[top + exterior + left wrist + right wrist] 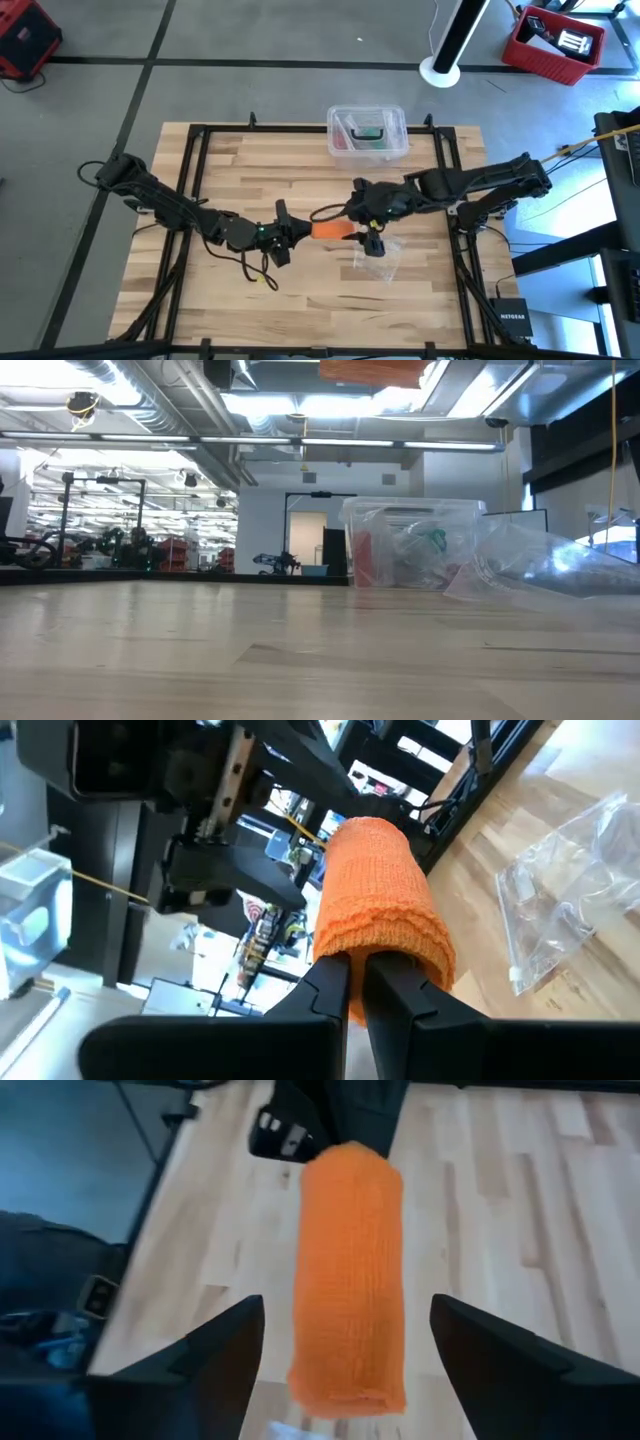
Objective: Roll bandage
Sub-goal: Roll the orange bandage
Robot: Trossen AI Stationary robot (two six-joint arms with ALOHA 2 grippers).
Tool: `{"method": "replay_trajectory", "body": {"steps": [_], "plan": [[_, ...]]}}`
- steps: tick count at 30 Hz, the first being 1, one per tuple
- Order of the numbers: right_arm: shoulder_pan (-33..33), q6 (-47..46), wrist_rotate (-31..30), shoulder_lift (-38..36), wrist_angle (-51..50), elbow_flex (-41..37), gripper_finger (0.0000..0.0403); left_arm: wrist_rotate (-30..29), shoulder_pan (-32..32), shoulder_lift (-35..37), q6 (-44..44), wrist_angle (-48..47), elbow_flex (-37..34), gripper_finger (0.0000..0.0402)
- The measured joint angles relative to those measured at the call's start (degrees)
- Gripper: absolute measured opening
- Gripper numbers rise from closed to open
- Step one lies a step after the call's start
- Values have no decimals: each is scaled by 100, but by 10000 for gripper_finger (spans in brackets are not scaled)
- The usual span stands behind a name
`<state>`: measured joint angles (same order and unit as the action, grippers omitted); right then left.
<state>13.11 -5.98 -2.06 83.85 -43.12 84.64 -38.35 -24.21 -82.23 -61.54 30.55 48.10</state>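
Although the bandage (pixel 331 229) is already wound into a short orange cylinder, it is not set down: it is held above the middle of the tabletop (pixel 300 170), between the two arms. In the high view its long axis is seen to run across the tabletop, from the left gripper (pixel 297 232) toward the right gripper (pixel 362 228). One end of the roll is pinched by the left jaws, which are closed almost fully on the fabric, as is shown in the left wrist view, where the two dark fingers (pixel 325 988) meet at the roll's near end (pixel 375 900). The other end points into the right jaws, which are spread wide to either side of the roll (pixel 350 1270) without touching it; nothing is held by them. The coming move is judged to turn on this: the roll lies lengthwise between the right jaws, so they would have to be closed across its width. Both arms are about equally near.

A crumpled clear plastic bag (pixel 381 255) lies on the tabletop just beside the right gripper, and a clear plastic box (pixel 366 132) stands at the far edge. No writing on the bandage can be read; white lettering on a small black box (pixel 511 318) by the table's right edge reads "NETGEAR".
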Motion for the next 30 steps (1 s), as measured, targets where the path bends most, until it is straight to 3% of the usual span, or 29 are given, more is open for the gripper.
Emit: {"method": "replay_trajectory", "body": {"steps": [11,18,21,30], "plan": [[0,136,167,695,129,-2,279,24,0,2,-696,-4,0,13],[-5,218,677,805,257,-1,274,46,-7,2,-1387,-7,0,13],[-6,223,724,803,256,-1,240,50,-7,2,-1410,-4,0,13],[-11,317,830,882,293,0,88,68,-7,4,-1523,-7,0,13]]}}
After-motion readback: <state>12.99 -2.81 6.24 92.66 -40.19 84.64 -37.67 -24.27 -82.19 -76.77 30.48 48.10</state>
